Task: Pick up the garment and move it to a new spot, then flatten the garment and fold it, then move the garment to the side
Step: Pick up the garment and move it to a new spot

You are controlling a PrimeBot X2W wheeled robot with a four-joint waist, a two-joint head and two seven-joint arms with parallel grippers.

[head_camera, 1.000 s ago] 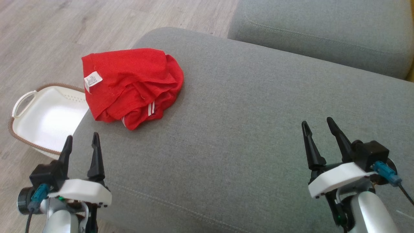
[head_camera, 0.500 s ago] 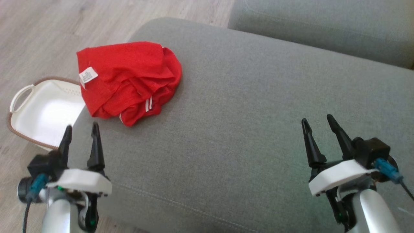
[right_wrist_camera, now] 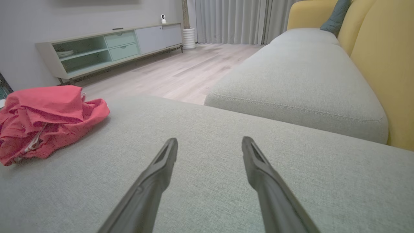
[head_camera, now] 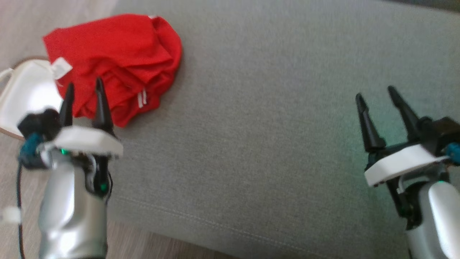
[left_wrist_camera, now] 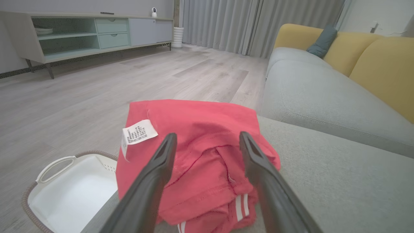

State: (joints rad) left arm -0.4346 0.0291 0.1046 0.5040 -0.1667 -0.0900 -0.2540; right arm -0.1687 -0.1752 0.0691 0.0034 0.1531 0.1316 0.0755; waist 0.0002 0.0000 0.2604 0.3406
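A crumpled red garment (head_camera: 118, 61) with white stripes and a white label lies at the left end of the grey sofa cushion (head_camera: 273, 118). It also shows in the left wrist view (left_wrist_camera: 200, 136) and at the left of the right wrist view (right_wrist_camera: 45, 119). My left gripper (head_camera: 83, 86) is open, its fingertips just in front of the garment's near edge, nothing between them. In the left wrist view the left gripper (left_wrist_camera: 207, 137) points straight at the pile. My right gripper (head_camera: 375, 93) is open above bare cushion at the right, far from the garment; its own view shows the right gripper (right_wrist_camera: 209, 140) over empty fabric.
A white basket (head_camera: 21, 93) with a brown rim stands on the wooden floor beside the cushion's left end, partly under the garment's edge. A second grey cushion (right_wrist_camera: 300, 81) and yellow backrests (right_wrist_camera: 381, 64) lie beyond. A low cabinet (left_wrist_camera: 87, 32) stands across the room.
The head camera has tilted down and closer, shifting the whole picture. My left gripper has advanced toward the garment's near edge. Both grippers stay open; the garment lies as before.
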